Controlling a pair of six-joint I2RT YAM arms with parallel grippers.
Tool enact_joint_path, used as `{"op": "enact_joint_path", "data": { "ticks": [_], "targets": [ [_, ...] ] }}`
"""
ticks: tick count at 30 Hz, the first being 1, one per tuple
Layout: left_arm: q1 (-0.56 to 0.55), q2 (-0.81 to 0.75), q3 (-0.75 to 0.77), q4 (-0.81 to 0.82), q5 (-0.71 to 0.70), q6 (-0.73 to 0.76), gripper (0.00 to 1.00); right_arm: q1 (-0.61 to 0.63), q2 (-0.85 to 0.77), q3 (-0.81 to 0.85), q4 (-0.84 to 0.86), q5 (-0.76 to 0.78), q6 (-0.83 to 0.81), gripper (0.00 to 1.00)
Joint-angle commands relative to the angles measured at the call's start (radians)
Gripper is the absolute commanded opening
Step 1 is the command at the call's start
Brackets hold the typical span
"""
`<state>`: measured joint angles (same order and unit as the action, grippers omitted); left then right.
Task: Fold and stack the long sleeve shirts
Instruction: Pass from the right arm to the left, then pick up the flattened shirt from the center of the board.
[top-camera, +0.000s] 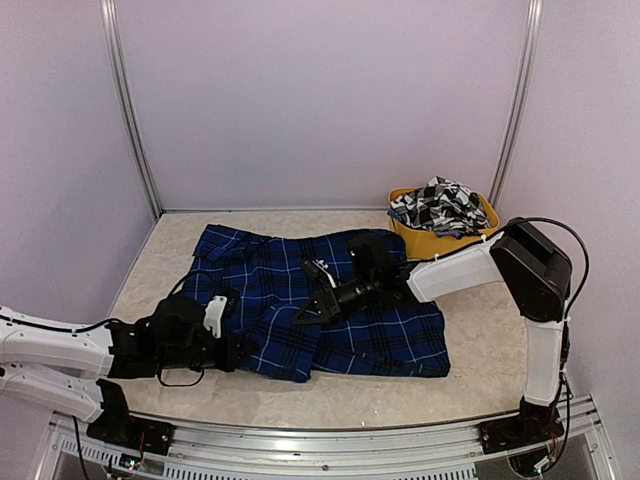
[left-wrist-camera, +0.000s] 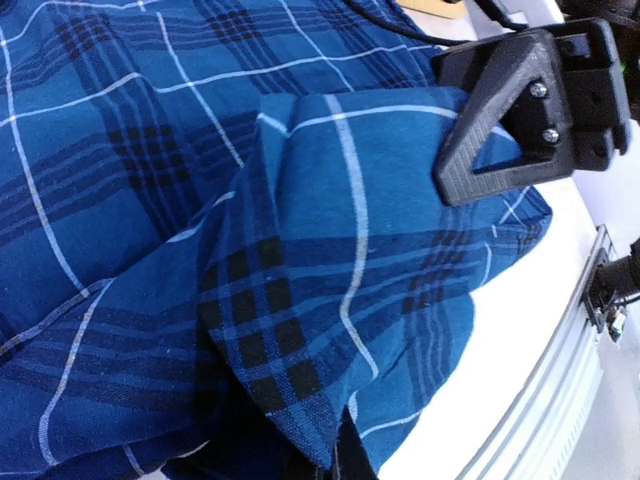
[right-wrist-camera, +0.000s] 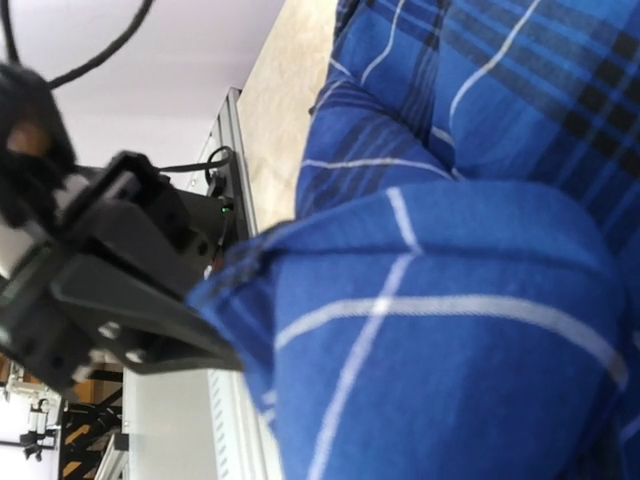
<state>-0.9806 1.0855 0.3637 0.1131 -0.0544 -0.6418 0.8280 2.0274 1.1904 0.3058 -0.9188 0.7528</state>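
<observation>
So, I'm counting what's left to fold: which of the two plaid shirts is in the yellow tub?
The black-and-white checked shirt, bunched in the yellow tub; the blue plaid shirt lies spread on the table.

Your left gripper (top-camera: 240, 350): tips buried under blue shirt (top-camera: 350, 330). Your right gripper (top-camera: 302, 318): far finger behind cloth in wrist view, near finger (right-wrist-camera: 130, 320) blurred.

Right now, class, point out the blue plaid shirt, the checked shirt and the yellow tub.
blue plaid shirt (top-camera: 255, 272), top external view, flat upper-left panel.
checked shirt (top-camera: 440, 205), top external view, crumpled middle.
yellow tub (top-camera: 422, 242), top external view, front wall.
</observation>
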Motion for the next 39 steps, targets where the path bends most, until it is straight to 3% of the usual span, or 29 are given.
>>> {"op": "enact_joint_path", "data": {
  "ticks": [1, 5, 11, 15, 20, 27, 32, 39],
  "targets": [
    [0.021, -0.07, 0.018, 0.05, 0.048, 0.02, 0.0, -0.012, 0.011, 0.014, 0.013, -0.011, -0.019, 0.12],
    [0.057, -0.143, 0.103, -0.03, 0.039, 0.005, 0.0, -0.037, -0.036, 0.001, -0.077, 0.044, -0.088, 0.27],
    [0.18, -0.203, 0.305, -0.153, 0.042, 0.015, 0.0, -0.103, -0.216, -0.103, -0.227, 0.168, -0.201, 0.6],
    [0.273, -0.169, 0.421, -0.208, 0.076, 0.037, 0.0, -0.124, -0.388, -0.163, -0.409, 0.324, -0.311, 0.72],
    [0.352, -0.126, 0.507, -0.242, 0.111, 0.041, 0.0, -0.129, -0.55, -0.228, -0.617, 0.519, -0.398, 0.76],
    [0.37, -0.115, 0.562, -0.26, 0.154, 0.054, 0.0, -0.131, -0.711, -0.3, -0.729, 0.651, -0.434, 0.79],
    [0.37, -0.095, 0.563, -0.259, 0.167, 0.053, 0.0, -0.151, -0.691, -0.306, -0.754, 0.78, -0.425, 0.82],
    [0.37, -0.087, 0.56, -0.266, 0.17, 0.056, 0.0, -0.275, -0.579, -0.312, -0.673, 0.773, -0.448, 0.8]
  ]
}}
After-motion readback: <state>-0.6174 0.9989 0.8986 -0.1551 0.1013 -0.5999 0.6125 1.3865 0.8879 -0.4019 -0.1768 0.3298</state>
